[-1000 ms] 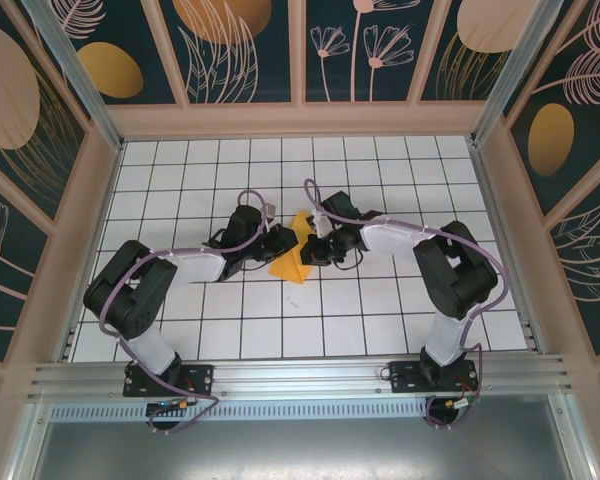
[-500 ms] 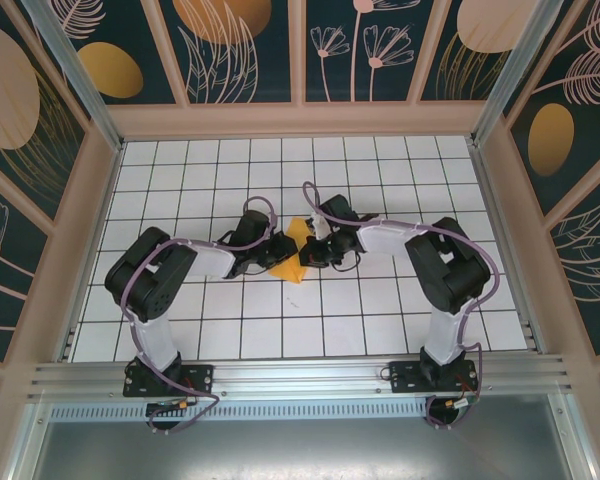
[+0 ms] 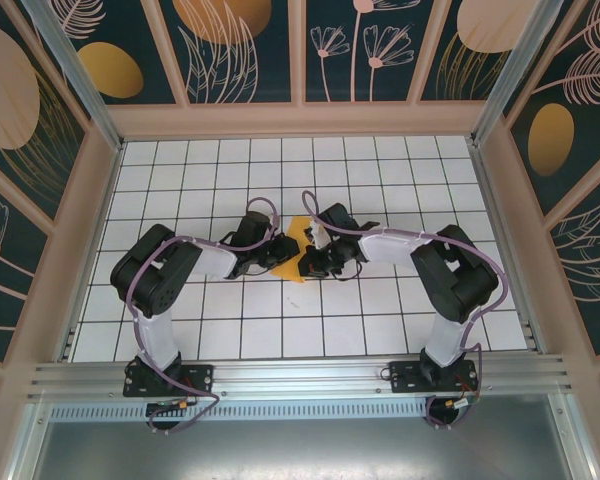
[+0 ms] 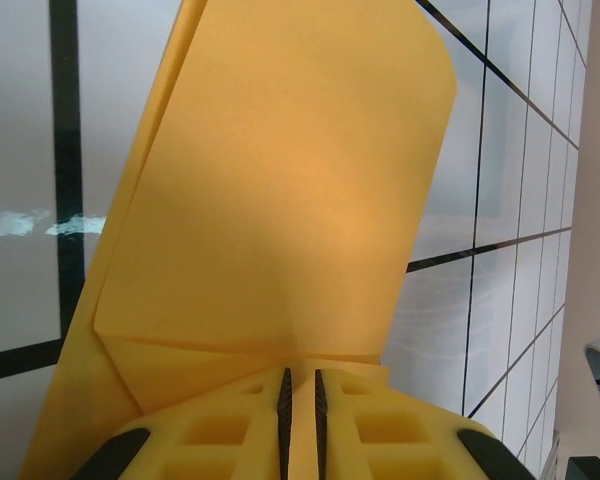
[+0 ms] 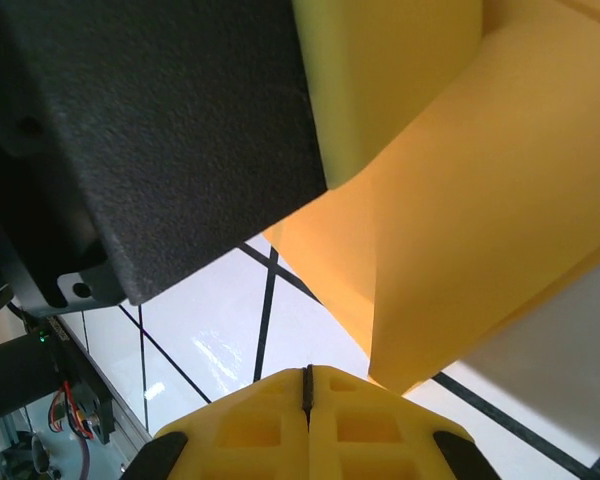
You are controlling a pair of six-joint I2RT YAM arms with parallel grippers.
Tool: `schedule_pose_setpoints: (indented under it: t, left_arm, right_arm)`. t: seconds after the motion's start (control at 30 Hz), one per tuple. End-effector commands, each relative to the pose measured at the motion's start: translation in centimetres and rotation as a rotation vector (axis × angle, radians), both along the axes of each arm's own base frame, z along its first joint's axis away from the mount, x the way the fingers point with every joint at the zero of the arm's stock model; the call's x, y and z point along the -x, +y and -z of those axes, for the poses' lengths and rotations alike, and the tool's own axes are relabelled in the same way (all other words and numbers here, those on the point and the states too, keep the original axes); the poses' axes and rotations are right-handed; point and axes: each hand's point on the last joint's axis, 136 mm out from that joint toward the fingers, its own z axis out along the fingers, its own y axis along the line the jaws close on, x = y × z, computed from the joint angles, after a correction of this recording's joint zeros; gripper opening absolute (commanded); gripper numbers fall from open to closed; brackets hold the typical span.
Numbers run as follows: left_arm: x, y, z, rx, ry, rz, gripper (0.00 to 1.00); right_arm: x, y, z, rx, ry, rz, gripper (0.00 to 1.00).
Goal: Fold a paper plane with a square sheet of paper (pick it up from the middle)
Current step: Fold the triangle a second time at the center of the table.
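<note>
Folding under way: creased paper (image 3: 296, 240) stands mid worktop (image 3: 380, 330) between my arms. Left jaws narrow, over its lower edge; right jaws shut, empty, just beside it. Next I need a firm crease press.

Both arms reach inward and low, wrists almost meeting. The left claw (image 4: 300, 395) holds its jaws nearly together. The right claw (image 5: 307, 392) is fully closed.
</note>
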Motion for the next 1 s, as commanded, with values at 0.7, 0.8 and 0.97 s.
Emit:
schedule_pose_setpoints:
  t: [0.7,0.8,0.97]
  left_arm:
    - [0.1,-0.4,0.1,-0.013,-0.009,0.038,0.21]
    - [0.1,-0.7,-0.4,0.003,-0.016,0.046,0.22]
    - [-0.2,-1.3,-1.8,0.033,-0.041,0.067,0.24]
  right_arm:
    - [-0.4,-0.9,0.9,0.004,0.009,0.041,0.03]
    - [-1.1,-0.1,-1.8,-0.047,-0.034,0.041,0.03]
    - [-1.7,-0.2,-1.6,-0.026,-0.041,0.063,0.05]
